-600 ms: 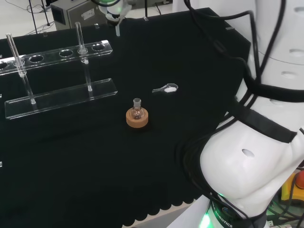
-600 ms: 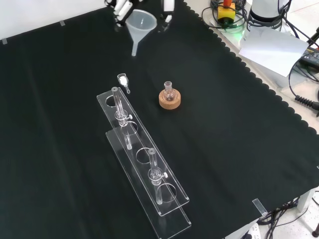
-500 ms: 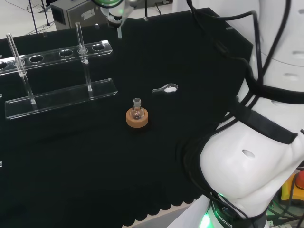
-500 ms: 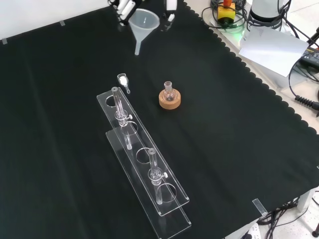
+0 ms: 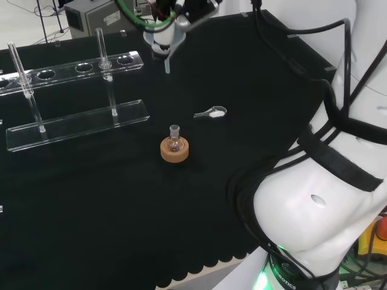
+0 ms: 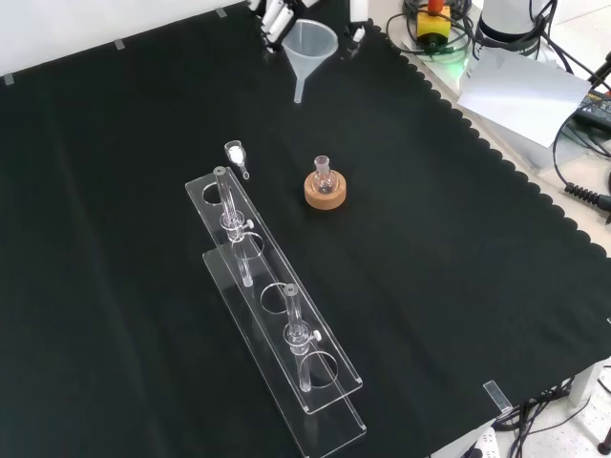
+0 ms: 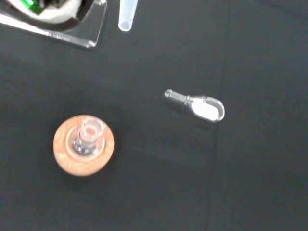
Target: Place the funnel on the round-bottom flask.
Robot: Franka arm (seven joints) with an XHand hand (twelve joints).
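Round-bottom flask [image 6: 323, 176] is seated upright on its cork ring [image 6: 325, 192] at mid-cloth, neck open. Farther off in the front view, the funnel [image 6: 308, 51] is held aloft by its rim in the hand [image 6: 278, 13]; its stem should be centred above the neck before lowering.

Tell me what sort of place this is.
Probably a lab bench set up for robot trials: a clear test-tube rack, a small round-bottom flask on a cork ring, and a funnel held by the hand.
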